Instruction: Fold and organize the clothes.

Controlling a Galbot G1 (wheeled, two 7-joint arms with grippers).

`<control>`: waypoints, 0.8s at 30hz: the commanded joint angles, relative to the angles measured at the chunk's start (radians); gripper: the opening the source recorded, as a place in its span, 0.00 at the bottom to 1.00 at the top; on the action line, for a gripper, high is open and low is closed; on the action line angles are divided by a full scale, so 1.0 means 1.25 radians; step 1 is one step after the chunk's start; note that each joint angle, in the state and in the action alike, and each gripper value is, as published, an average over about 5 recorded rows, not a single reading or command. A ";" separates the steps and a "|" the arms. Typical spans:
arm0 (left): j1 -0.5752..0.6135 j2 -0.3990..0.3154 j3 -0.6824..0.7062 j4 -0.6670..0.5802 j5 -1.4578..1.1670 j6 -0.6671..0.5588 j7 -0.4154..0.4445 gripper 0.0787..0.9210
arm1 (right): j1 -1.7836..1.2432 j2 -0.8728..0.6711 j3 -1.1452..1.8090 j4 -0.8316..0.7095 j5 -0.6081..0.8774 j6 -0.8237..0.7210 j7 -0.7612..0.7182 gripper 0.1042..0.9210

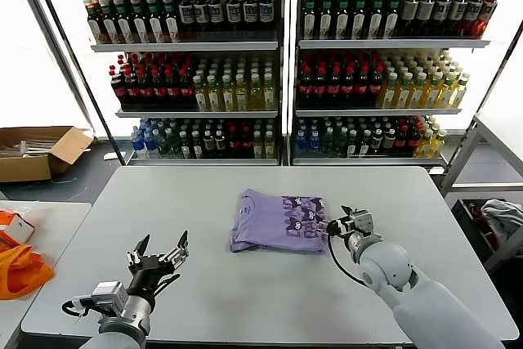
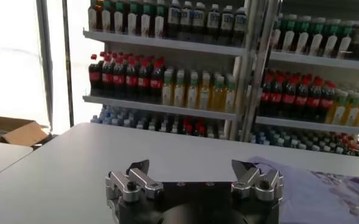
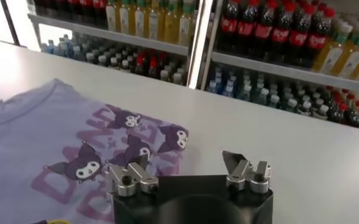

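One folded T-shirt (image 1: 278,221) mid-table | right end effector (image 1: 341,223) at its edge, open, empty | left end effector (image 1: 157,254) apart, open

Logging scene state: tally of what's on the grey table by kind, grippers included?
T-shirt, lavender, folded, print up: 1
Left gripper, open, off the shirt near the table's front edge: 1
Right gripper, open, at the shirt's right edge: 1
Total: 3

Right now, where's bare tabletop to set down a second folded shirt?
Bare table along the near edge between the left pincer and right pincer, both open, and the far strip behind the folded lavender T-shirt. Crowded: the shirt's right edge, where the right pincer sits.
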 commanded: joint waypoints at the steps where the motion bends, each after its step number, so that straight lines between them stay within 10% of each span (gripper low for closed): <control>1: 0.006 -0.009 0.002 -0.001 0.004 0.001 0.001 0.88 | -0.054 0.020 0.025 0.196 -0.034 0.003 -0.008 0.86; 24: 0.015 -0.026 0.003 0.007 0.009 -0.005 0.011 0.88 | -0.097 0.265 -0.089 0.034 0.063 -0.001 0.178 0.88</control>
